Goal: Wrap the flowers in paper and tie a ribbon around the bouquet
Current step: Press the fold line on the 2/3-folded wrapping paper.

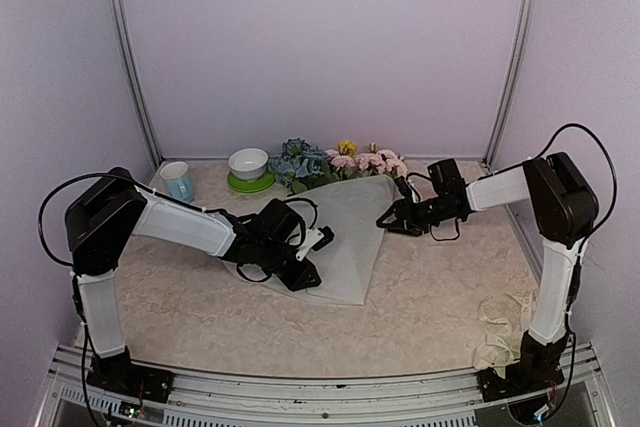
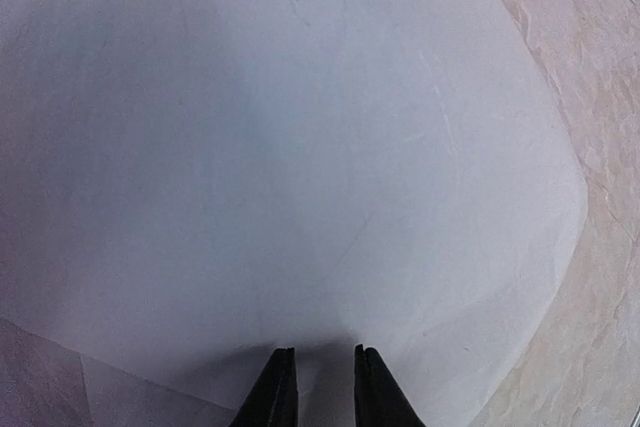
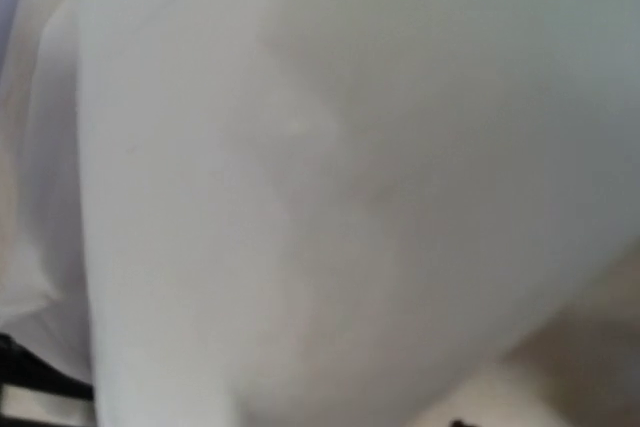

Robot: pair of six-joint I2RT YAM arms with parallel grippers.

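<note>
so the large thin translucent white paper [image 1: 350, 237] is lying on the beige marbled table [image 1: 440, 287], pretty much in the middle, and its far edge reaches right up to the artificial flowers [image 1: 340, 162]. those are blue hydrangea heads, pink blooms, a yellow one and green leaves, bunched along the far side by the back wall. the left gripper [image 2: 323, 350] is down on the near left part of the paper. in its wrist view the two black fingers [image 2: 280, 392] stand close together with only a narrow gap, and it looks like nothing is pinched between them, with the sheet spreading away in front. the right gripper [image 1: 388, 224] sits low, just at the right edge of the paper, up toward the flower end. its own camera is all blurry white sheet, so i can't tell if those fingers are spread or pressed together. the narrow cream-white fabric ribbon [image 1: 503, 327] is in a loose heap at the near right beside the right arm's base, well apart from the paper. over at the far left there's a white ceramic bowl [image 1: 248, 161] on a round green plate [image 1: 250, 184], with a pale blue mug [image 1: 178, 181] just left of them.
</note>
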